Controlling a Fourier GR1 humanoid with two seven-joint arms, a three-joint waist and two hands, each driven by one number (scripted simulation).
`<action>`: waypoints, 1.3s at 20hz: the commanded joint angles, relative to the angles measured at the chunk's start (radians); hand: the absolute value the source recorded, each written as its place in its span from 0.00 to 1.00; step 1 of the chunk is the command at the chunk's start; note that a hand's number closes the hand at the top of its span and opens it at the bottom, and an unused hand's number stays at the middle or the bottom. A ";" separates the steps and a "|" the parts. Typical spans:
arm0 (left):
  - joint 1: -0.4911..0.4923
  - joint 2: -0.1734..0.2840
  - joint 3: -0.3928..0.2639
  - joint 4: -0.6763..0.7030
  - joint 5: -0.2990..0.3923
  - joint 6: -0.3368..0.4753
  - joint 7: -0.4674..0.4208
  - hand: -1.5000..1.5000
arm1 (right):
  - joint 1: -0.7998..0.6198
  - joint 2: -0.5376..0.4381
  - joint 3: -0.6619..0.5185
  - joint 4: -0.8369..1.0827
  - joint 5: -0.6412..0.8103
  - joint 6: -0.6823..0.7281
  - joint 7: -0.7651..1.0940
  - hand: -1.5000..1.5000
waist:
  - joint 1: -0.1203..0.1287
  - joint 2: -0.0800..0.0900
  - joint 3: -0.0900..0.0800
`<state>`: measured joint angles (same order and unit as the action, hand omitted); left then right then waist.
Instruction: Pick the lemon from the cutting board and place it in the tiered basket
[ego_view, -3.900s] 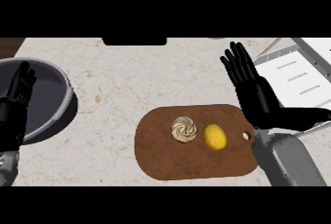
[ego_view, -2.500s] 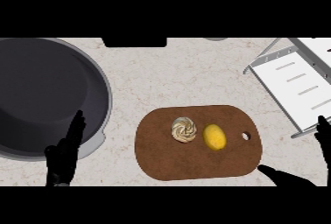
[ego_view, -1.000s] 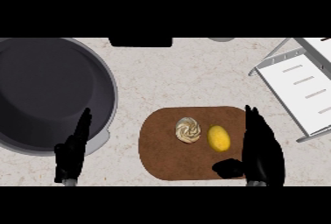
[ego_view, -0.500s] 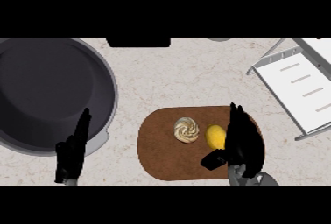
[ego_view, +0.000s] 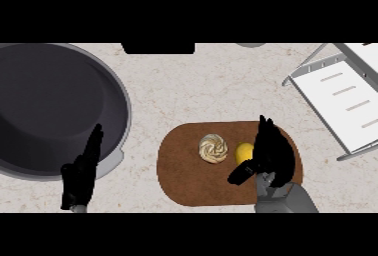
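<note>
From the head view, our black right hand (ego_view: 267, 159) sits over the brown oval cutting board (ego_view: 188, 182), fingers straight and thumb spread wide – lined up right beside the small yellow lemon (ego_view: 244, 152), probably to close on it, nothing held yet. A swirled cream pastry (ego_view: 212, 149) shares the board. The white wire tiered basket (ego_view: 347, 107) looks empty. Our left hand (ego_view: 81, 172) rests open by the big dark round pot (ego_view: 52, 105) – its contents aren't visible.

A yellow lemon (ego_view: 244, 152) and a cream pastry with brown swirls (ego_view: 212, 149) are shown on a brown cutting board (ego_view: 196, 182). The counter (ego_view: 207, 90) is speckled beige, the large pot (ego_view: 52, 105) dark grey, the tiered basket (ego_view: 347, 95) white-framed, and both hands black
</note>
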<state>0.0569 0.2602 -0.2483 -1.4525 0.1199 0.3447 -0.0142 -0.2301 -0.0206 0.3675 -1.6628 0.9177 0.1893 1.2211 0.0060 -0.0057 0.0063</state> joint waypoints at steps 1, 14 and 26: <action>-0.004 -0.040 -0.023 0.080 -0.023 0.025 0.032 0.50 | -0.068 0.020 -0.005 0.021 -0.026 0.106 0.248 0.00 | -0.005 0.007 -0.008; 0.009 -0.023 0.018 0.042 -0.004 -0.005 0.040 0.50 | -0.020 0.020 -0.093 0.138 -0.091 0.069 0.153 0.00 | -0.004 0.007 -0.007; 0.009 -0.047 0.029 0.091 -0.024 -0.035 0.007 0.50 | -0.043 0.020 -0.090 0.282 -0.048 -0.083 -0.012 1.00 | 0.001 0.008 -0.006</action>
<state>0.0489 0.2306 -0.2180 -1.4298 0.0914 0.3244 -0.0228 -0.2227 -0.0185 0.3005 -1.4736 0.8744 0.1578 1.1377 0.0020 -0.0127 0.0038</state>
